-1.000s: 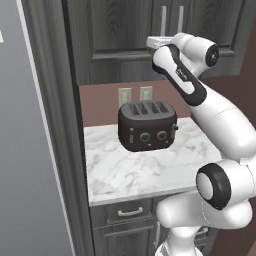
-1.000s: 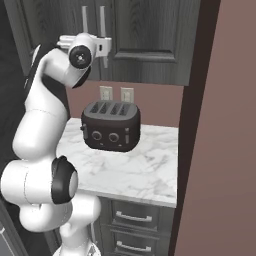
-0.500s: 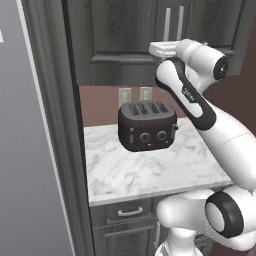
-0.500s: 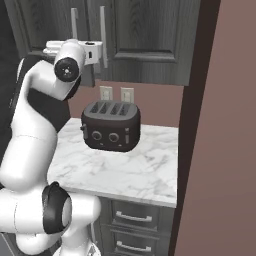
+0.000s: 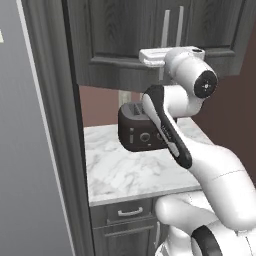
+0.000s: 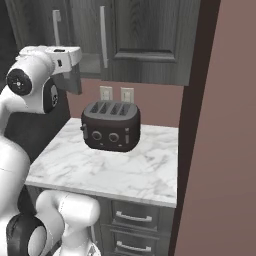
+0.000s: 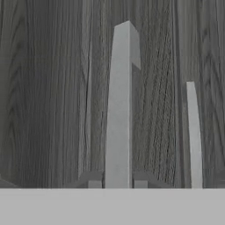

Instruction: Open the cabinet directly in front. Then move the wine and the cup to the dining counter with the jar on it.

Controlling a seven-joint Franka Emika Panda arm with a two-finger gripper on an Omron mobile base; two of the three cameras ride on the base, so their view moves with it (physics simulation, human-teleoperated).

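Note:
The cabinet [image 5: 125, 35] hangs above the counter, with dark grey wood-grain doors and two long silver handles. My gripper [image 7: 117, 179] is shut on the left door's handle [image 7: 118, 110], which stands between the two fingertips. The same gripper [image 5: 159, 59] holds that handle [image 5: 165, 30] low down, and the right door's handle [image 5: 179, 25] is well off to its right. From the right, the gripper [image 6: 75, 56] sits at the left door [image 6: 75, 82], which stands slightly ajar with its handle [image 6: 56, 25] well apart from the other handle [image 6: 103, 35]. The wine and cup are hidden. The dining counter and jar are out of view.
A black four-slot toaster [image 6: 110, 125] stands on the narrow marble counter [image 6: 125, 175] under the cabinet, with drawers [image 6: 132, 217] below. A tall dark panel [image 5: 50, 125] rises at the left, and a reddish-brown wall [image 6: 220, 150] closes the right side.
The left door has swung out a little with my gripper on its handle, and the two handles have drawn apart. My arm has folded back and its elbow has dropped.

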